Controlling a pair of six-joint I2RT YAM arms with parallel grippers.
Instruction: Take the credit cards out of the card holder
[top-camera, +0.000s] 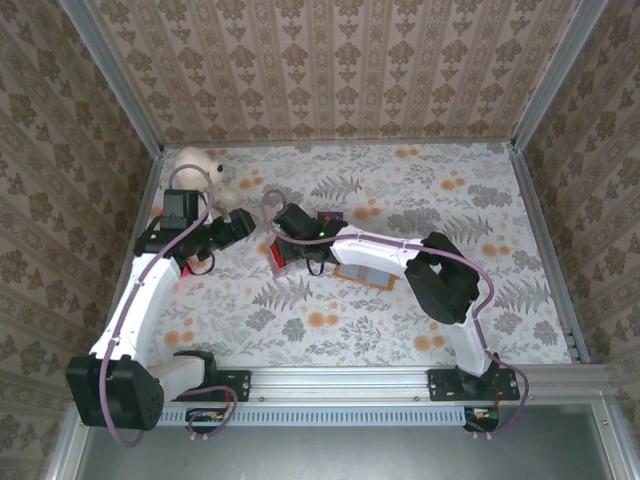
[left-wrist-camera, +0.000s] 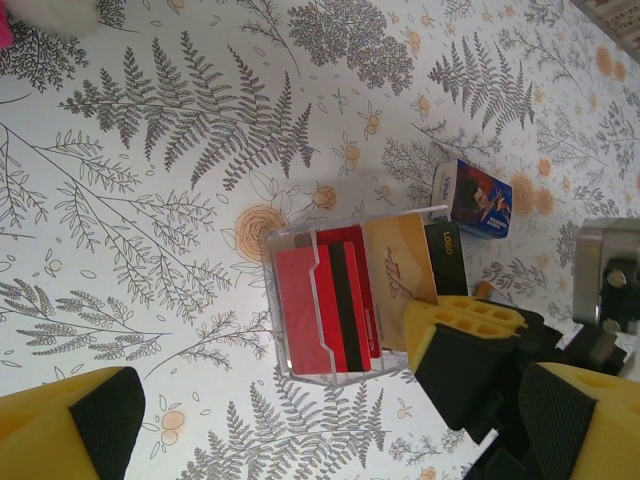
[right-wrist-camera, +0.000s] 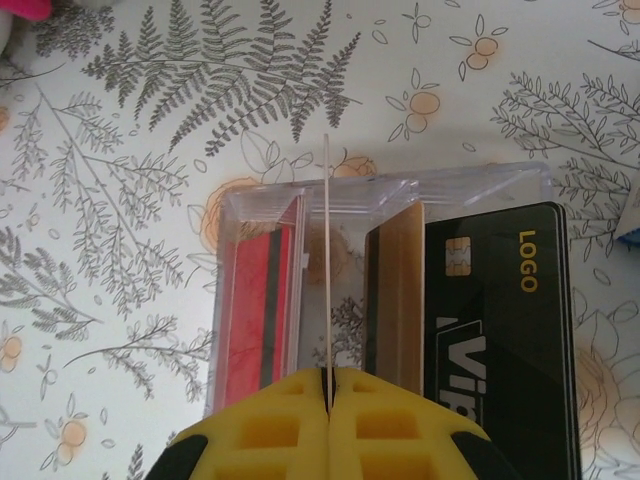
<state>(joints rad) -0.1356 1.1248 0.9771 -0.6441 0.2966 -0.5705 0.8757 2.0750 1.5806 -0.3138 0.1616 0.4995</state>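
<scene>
— Left tool (top-camera: 245, 222) hangs wide open and empty beside the clear box (left-wrist-camera: 275, 300), just left of the bench's middle.

— Our right tool (right-wrist-camera: 327, 400) is pinched shut on a thin gold card (right-wrist-camera: 327, 250) standing edge-on in that box, with red credit cards (left-wrist-camera: 305, 305) to its left, a gold card (right-wrist-camera: 395, 290) and a black card (right-wrist-camera: 500, 330) to its right.


— Right of the box, the card holder (top-camera: 365, 276) lies open under our right arm.

— We judge the unloading well along; next we need a straight, steady move that tips no neighbours.

— Bench (top-camera: 400, 330): fern print. Stuffed toy (top-camera: 198, 165) in the far left corner; wallpapered walls (top-camera: 330, 70) around.
</scene>
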